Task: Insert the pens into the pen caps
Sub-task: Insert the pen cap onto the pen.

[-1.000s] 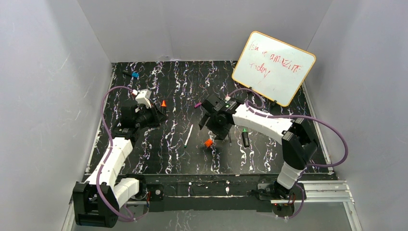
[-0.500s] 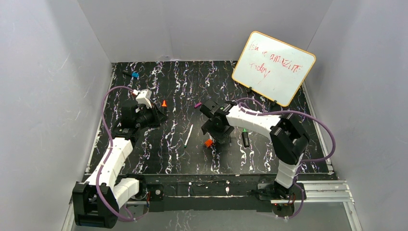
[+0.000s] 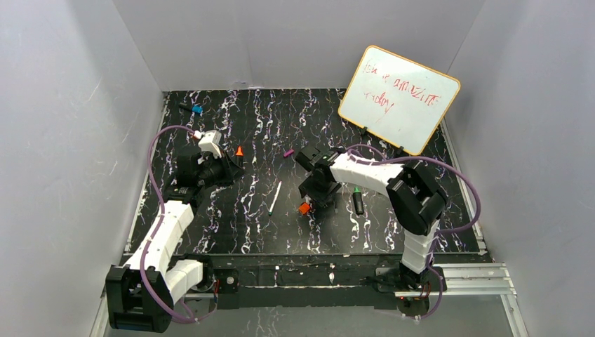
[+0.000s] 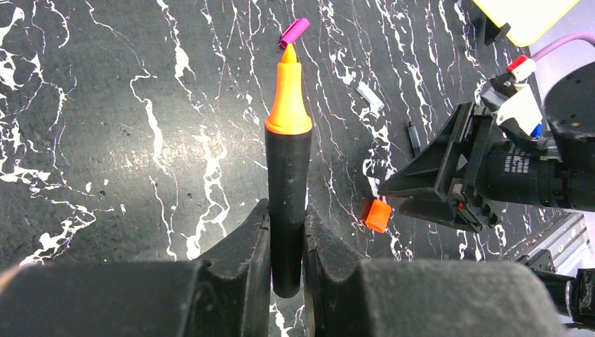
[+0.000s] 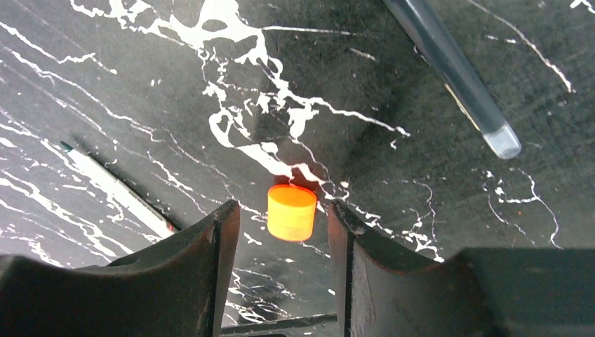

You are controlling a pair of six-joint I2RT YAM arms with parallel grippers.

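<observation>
Where orange cap (image 5: 291, 212) lies, white pen (image 5: 116, 188) seems near.

— Type of premises?

— Robotics laboratory, enclosed test cell.

— Grounds?

— Boxed in on three sides by plain pale grey wall panels (image 3: 70, 140). Floored with a black, white-veined marble-pattern work surface (image 3: 231, 232). Fitted along the near edge with a bare aluminium mounting rail (image 3: 470, 277), carrying a white-and-black jointed left arm (image 3: 165, 226) and a matching right arm (image 3: 373, 175), both trailed by loose purple cables (image 3: 149, 165).

— Anything further?

— Small yellow-framed whiteboard with red handwriting (image 3: 400, 98), propped at the far right.
</observation>
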